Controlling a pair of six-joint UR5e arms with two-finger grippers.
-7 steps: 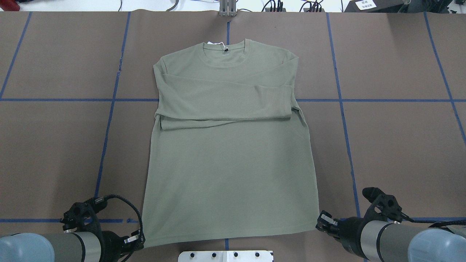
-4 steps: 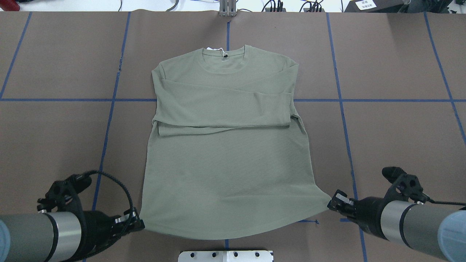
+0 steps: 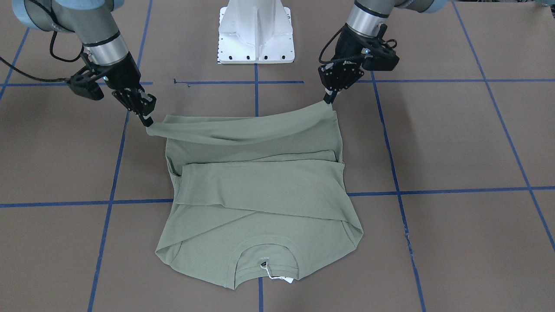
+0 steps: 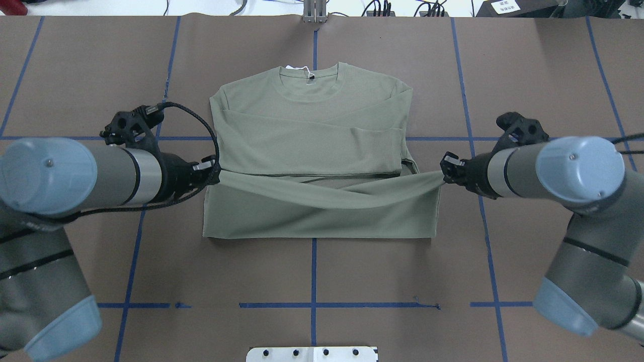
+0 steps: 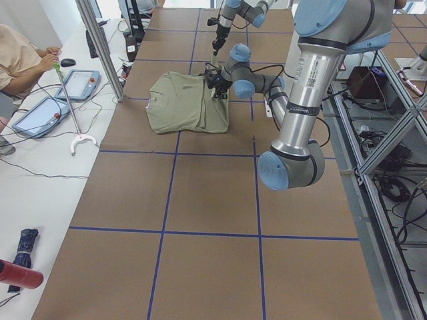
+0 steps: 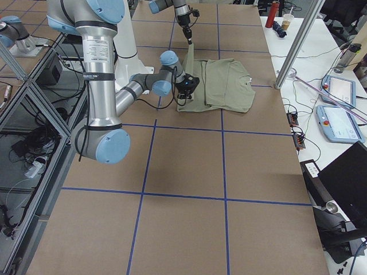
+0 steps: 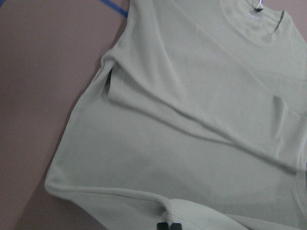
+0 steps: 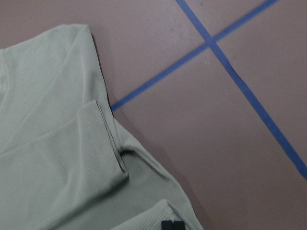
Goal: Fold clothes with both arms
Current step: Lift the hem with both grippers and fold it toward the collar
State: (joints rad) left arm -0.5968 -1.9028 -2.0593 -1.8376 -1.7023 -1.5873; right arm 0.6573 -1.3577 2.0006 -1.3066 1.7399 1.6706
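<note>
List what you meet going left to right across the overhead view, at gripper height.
In order: left arm → left gripper, shut on one hem corner → shirt, its hem lifted and stretched between the grippers → right gripper, shut on the other corner → right arm.

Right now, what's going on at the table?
Both arms are mid-fold on the sage-green long-sleeved shirt. The left gripper pinches one corner of the bottom hem and the right gripper pinches the other, holding it stretched and raised above the shirt's middle. The sleeves lie folded across the chest, and the collar end rests flat on the table.
</note>
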